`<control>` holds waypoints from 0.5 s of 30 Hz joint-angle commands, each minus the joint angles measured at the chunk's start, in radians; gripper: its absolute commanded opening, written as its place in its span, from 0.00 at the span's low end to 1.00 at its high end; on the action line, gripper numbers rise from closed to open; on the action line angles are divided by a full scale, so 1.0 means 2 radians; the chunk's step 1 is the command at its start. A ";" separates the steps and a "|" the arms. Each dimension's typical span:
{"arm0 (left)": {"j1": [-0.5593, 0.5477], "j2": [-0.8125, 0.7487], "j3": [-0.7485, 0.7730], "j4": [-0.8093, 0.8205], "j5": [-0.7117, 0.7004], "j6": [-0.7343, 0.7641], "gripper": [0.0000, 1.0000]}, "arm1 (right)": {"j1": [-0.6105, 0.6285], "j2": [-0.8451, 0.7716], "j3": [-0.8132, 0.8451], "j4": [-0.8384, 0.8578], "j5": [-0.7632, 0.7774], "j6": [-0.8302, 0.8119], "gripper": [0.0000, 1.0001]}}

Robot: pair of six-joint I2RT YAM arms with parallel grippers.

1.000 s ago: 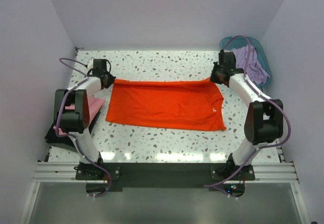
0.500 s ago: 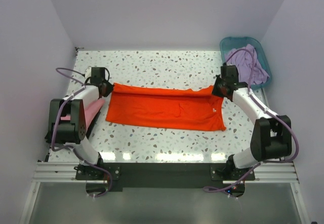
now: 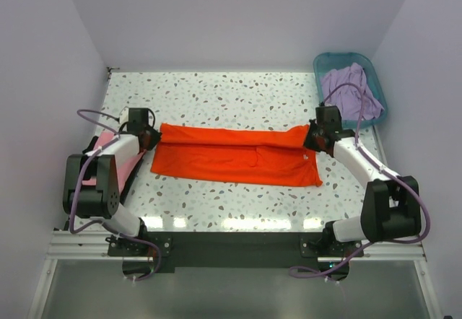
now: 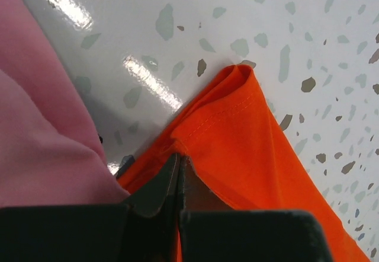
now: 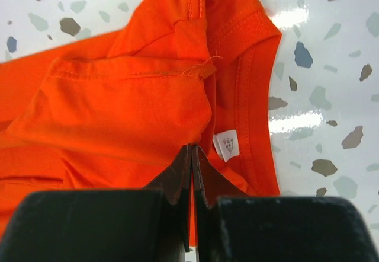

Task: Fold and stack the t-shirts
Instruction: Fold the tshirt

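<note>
The orange t-shirt [image 3: 234, 156] lies spread across the table, its far long edge doubled over toward the near side. My left gripper [image 3: 150, 137] is shut on its far left corner [image 4: 237, 125]. My right gripper [image 3: 312, 137] is shut on its far right edge [image 5: 130, 102], beside the neck with the small white label [image 5: 227, 144]. The pink t-shirt [image 3: 123, 159] lies folded at the left, under my left arm, and fills the left of the left wrist view [image 4: 41, 143]. The lavender t-shirt [image 3: 349, 97] sits in the basket. The black t-shirt is mostly hidden under the pink one.
The teal basket [image 3: 376, 79] stands at the far right corner. White walls close in the table at the back and both sides. The speckled tabletop [image 3: 231, 92] lies bare beyond the orange shirt.
Both grippers have drawn the orange shirt's far edge toward the near side, folding it over itself. The shirt now looks narrower front to back. Both arms have lowered and come nearer.
</note>
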 commanded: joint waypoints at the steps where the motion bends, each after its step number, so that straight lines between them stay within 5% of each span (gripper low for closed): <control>1: 0.004 -0.025 -0.020 0.024 0.000 -0.007 0.00 | 0.001 -0.023 -0.018 0.013 0.007 0.013 0.00; 2: 0.004 -0.027 -0.023 0.027 0.004 -0.006 0.00 | 0.001 -0.028 -0.027 0.015 0.002 0.013 0.00; 4: 0.004 -0.041 -0.033 0.030 0.009 -0.005 0.17 | 0.000 -0.032 -0.033 0.014 0.002 0.015 0.04; 8: 0.004 -0.092 -0.049 0.033 0.011 0.006 0.40 | 0.001 -0.057 -0.043 0.009 0.007 0.009 0.51; 9: 0.004 -0.102 -0.050 0.030 0.009 0.009 0.47 | 0.001 -0.068 -0.042 0.008 0.006 0.007 0.55; 15: -0.011 -0.110 -0.020 0.028 0.024 0.033 0.49 | 0.028 -0.033 0.018 0.007 0.022 -0.009 0.56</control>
